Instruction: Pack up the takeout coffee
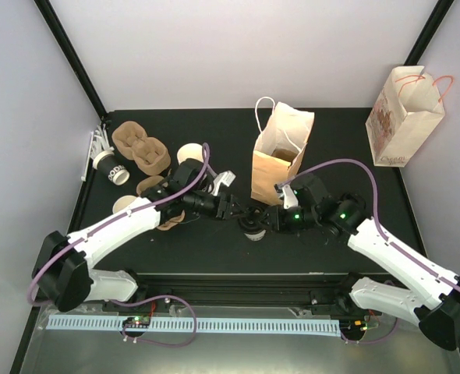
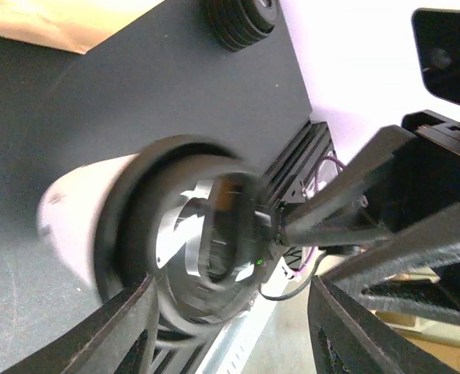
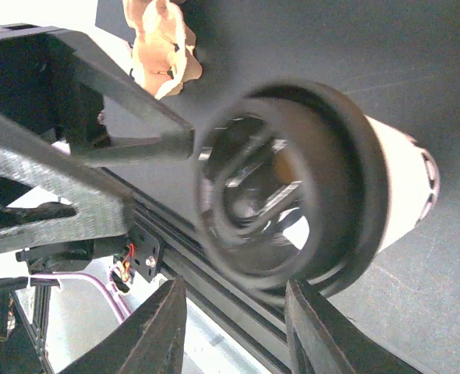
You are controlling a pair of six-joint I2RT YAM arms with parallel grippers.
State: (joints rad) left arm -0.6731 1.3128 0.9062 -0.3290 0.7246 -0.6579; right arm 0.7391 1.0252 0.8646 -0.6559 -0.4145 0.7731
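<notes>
The left claw [image 1: 231, 209] and the right claw [image 1: 275, 218] both stand spread, grasping nothing. They face each other from 9 and 3 o'clock across one lidded coffee cup [image 1: 253, 227]. The cup appears upright on the bench [image 1: 347, 148], blurred in both wrist views, just past each set of fingertips. The step in hand looks like working at the lid of this cup. Next, one claw must clench on its white wall, lift it, then carry it to the open brown bag [image 1: 281, 148] at 12 o'clock.
</notes>
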